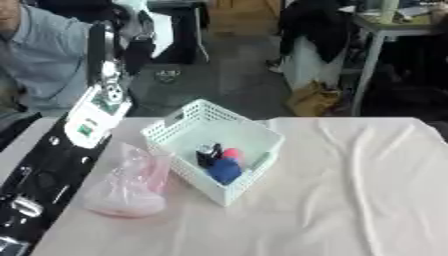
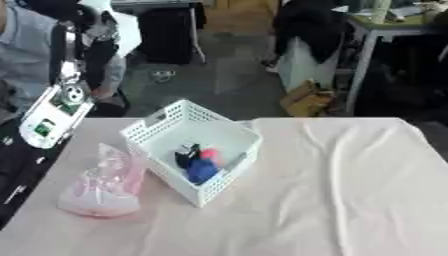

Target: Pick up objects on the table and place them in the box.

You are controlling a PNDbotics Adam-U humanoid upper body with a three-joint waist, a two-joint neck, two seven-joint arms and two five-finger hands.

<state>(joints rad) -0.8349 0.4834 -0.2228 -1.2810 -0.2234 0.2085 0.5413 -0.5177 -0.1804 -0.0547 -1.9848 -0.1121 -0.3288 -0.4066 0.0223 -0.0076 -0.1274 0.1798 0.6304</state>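
White cloth covers our desk [image 1: 350,190], where the pink bag [image 1: 127,187] lies just left of the basket [image 1: 214,150], nearest our left arm [image 1: 52,165], only our left hand showing.

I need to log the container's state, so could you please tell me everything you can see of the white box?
The white box is a rectangular basket that looks like plastic, with perforated lattice walls, a handle slot in its far end and an open top. It stands upright, askew on the pale cloth-covered table. Inside lie a blue item, a black item and a pink item. A pinkish clear bag lies against its left side.
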